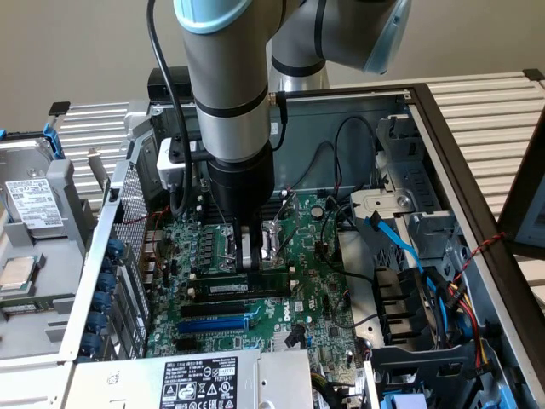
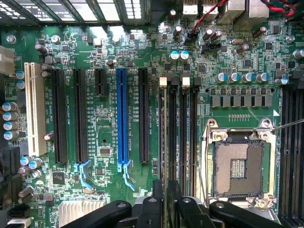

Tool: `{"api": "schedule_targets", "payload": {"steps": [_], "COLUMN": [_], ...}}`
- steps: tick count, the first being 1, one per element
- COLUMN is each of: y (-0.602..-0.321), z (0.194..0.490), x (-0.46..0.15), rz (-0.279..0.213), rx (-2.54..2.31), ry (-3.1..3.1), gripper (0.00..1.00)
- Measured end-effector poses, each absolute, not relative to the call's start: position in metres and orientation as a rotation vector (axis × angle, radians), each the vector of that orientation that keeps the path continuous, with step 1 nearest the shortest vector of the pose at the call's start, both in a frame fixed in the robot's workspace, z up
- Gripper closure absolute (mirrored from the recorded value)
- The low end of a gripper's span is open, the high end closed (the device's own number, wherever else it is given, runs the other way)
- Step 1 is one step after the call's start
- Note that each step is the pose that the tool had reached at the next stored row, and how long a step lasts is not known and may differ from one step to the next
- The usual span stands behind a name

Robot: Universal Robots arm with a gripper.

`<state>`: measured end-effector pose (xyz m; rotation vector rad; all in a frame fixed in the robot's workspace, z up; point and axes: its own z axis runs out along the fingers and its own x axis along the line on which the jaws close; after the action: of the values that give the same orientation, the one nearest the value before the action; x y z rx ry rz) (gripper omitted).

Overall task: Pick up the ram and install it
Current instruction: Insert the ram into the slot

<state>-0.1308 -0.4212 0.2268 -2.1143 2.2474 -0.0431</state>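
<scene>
1. The claw (image 1: 255, 262) (image 2: 166, 191) hangs straight down over the memory slots in the middle of the motherboard (image 1: 328, 294) (image 2: 104, 118). Its fingers (image 2: 157, 192) are parted, one on each side of a slot line, so the grip is released.
2. The ram (image 1: 228, 287) (image 2: 163, 137) stands on edge in a black slot directly under the claw. In the exterior view its white label strip faces the near side, and the stick runs from the fingertips toward the exterior view's left. Whether the fingers touch its top edge I cannot tell.
3. More long black slots (image 2: 183, 137) lie parallel, just beside the ram.
4. The open processor socket (image 2: 237, 167) sits just beyond those slots, on the far side of the claw in the exterior view.
5. The blue expansion slot (image 1: 213, 324) (image 2: 122, 118) lies on the near side of the ram, parallel to it.
6. The grey arm (image 1: 228, 85) rises from the claw, with a black cable (image 1: 157, 68) along it.
7. The computer case (image 1: 443, 128) surrounds the board, with a blue data cable (image 1: 396, 243) toward the exterior view's right.
8. A hard drive (image 1: 34, 200) lies outside the case at the exterior view's left.
</scene>
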Motion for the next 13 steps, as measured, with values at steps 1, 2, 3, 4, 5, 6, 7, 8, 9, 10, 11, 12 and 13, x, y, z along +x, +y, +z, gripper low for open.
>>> {"api": "schedule_targets", "payload": {"steps": [1, 2, 3, 4, 5, 6, 7, 8, 9, 10, 11, 12, 13], "y": [-0.4212, -0.4212, -0.4212, -0.4212, -0.4212, -0.4212, -0.4212, -0.4211, -0.4212, -0.4212, -0.4212, -0.4212, -0.4212], "z": [0.2268, 0.2268, 0.2268, 0.2268, 0.2267, 0.2268, 0.2269, 0.2272, 0.2278, 0.2286, 0.2297, 0.2314, 0.2332], "x": [-0.1308, -0.1308, -0.1308, -0.1308, -0.1308, -0.1308, -0.1308, -0.1309, -0.1309, -0.1309, -0.1309, -0.1309, -0.1308], "rz": [-0.043, -0.043, -0.043, -0.043, -0.043, -0.043, -0.043, -0.043, -0.043, -0.043, -0.043, -0.043, -0.043], "rx": [-2.114, -2.114, -2.114, -2.114, -2.114, -2.114, -2.114, -2.114, -2.114, -2.114, -2.114, -2.114, -2.114], "ry": [2.247, 2.247, 2.247, 2.247, 2.247, 2.247, 2.247, 2.247, 2.248, 2.248, 2.248, 2.248, 2.247], "gripper": [0.80, 0.80, 0.80, 0.80, 0.80, 0.80, 0.80, 0.80, 0.80, 0.80, 0.80, 0.80, 0.80]}}
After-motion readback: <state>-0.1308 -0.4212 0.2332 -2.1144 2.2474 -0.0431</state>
